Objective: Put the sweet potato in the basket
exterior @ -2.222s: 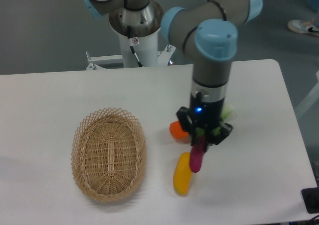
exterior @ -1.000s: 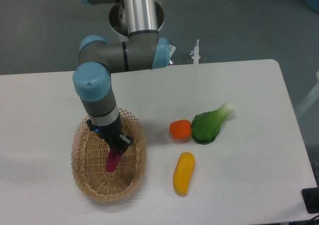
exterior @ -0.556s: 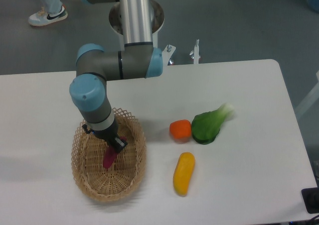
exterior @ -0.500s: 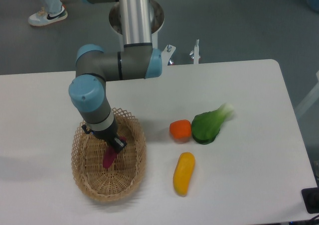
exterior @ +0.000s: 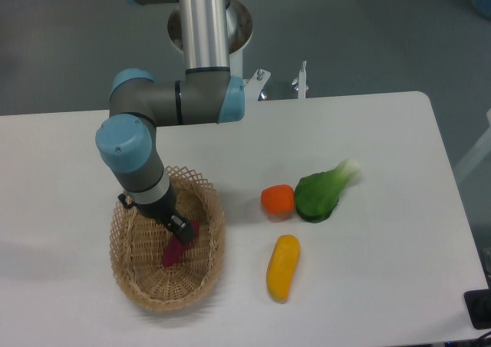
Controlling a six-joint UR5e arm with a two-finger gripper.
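The sweet potato (exterior: 176, 250) is a small magenta-purple piece inside the oval wicker basket (exterior: 126, 264) at the front left of the table. My gripper (exterior: 179, 229) reaches down into the basket and is open near the sweet potato. The sweet potato lies on the basket's floor. The gripper's fingers are partly hidden by the wrist.
A yellow oblong vegetable (exterior: 282, 267) lies right of the basket near the front. An orange rounded vegetable (exterior: 277, 199) and a green leafy vegetable (exterior: 321, 192) sit right of centre. The arm's base (exterior: 207, 32) stands at the table's back edge.
The gripper carried the sweet potato from the right side of the table, by the yellow vegetable, over to the basket and lowered it inside. In the last half second the arm shifted slightly left.
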